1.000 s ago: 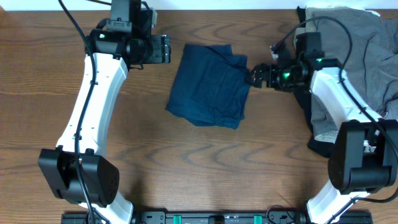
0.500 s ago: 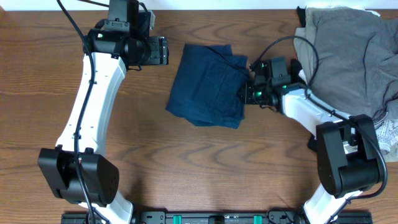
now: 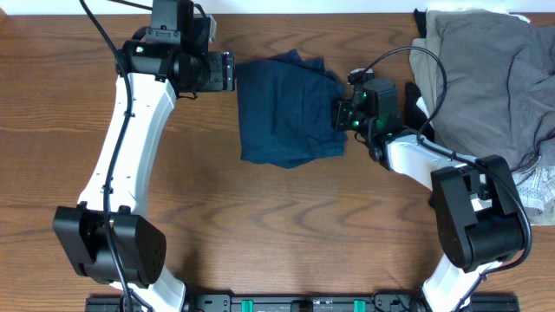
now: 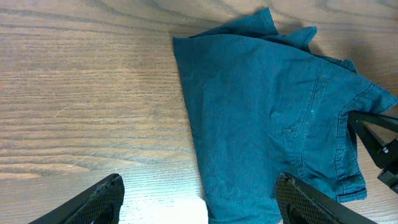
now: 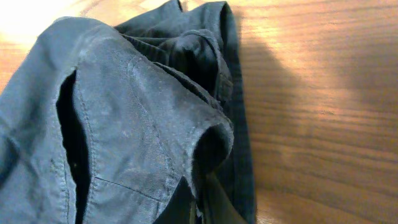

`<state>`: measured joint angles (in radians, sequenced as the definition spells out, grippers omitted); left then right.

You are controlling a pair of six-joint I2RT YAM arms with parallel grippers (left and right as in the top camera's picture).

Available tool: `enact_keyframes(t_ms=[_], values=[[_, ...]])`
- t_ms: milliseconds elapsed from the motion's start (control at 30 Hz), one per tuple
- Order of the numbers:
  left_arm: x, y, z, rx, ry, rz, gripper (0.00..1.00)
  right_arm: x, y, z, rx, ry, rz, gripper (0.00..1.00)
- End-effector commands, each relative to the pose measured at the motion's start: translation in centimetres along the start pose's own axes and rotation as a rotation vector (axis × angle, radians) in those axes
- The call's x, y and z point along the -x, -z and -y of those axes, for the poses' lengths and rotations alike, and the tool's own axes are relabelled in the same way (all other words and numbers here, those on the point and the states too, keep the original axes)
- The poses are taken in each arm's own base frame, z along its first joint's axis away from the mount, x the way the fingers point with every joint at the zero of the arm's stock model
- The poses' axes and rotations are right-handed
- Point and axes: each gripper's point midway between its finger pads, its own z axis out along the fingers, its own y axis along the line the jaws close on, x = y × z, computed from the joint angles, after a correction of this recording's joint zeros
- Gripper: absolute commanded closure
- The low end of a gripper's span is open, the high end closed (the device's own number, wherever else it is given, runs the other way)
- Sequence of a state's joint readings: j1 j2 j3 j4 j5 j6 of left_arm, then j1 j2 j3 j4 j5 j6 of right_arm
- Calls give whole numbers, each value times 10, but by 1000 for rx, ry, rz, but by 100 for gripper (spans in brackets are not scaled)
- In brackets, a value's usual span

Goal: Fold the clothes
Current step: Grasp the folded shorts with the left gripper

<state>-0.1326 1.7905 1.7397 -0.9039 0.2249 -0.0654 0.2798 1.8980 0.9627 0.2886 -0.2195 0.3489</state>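
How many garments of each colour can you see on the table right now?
Navy shorts: 1
Grey garment: 1
White-patterned garment: 1
Total: 3 that can be told apart; more may lie hidden under the grey one.

Brown wooden desk (image 3: 286, 225) with wavy darker grain, filling nearly the whole overhead view. Thin white strip (image 3: 303, 5) along the far edge. Black rail (image 3: 303, 304) with small green fittings along the near edge. Bright white glare on the wood, at the bottom edge of the left wrist view.
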Motion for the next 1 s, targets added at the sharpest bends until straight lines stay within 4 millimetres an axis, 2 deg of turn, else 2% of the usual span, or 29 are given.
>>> enact_keyframes(t_ms=[0, 33, 133, 200, 267, 367, 500, 600, 767, 967], values=[[-6, -4, -5, 14, -28, -25, 21, 1, 0, -8, 34, 22, 2, 75], [-7, -4, -5, 13, -33, -28, 21, 4, 1, -12, 58, 21, 2, 58], [-10, -4, -5, 14, -58, -39, 21, 20, 13, -23, 132, 21, 23, 28], [-11, -4, -5, 14, -69, -44, 21, 34, 23, -28, 169, 22, 48, 16], [-13, -4, 1, -16, -111, -53, 21, 52, 37, -32, 205, 27, 85, 11], [-16, -5, 18, -80, -200, -58, 21, 78, 61, -24, 191, 25, 143, 1], [-25, -10, 41, -116, -390, -67, 21, 95, 89, 12, 73, 25, 174, 1], [-32, -20, 57, -141, -522, -79, 17, 89, 100, 41, -14, 12, 139, 1], [-52, -61, 76, -179, -716, -150, 12, 64, 107, 75, -88, -73, 35, 1], [-90, -115, 81, -249, -923, -281, 9, 49, 112, 94, -164, -109, -18, 1]])
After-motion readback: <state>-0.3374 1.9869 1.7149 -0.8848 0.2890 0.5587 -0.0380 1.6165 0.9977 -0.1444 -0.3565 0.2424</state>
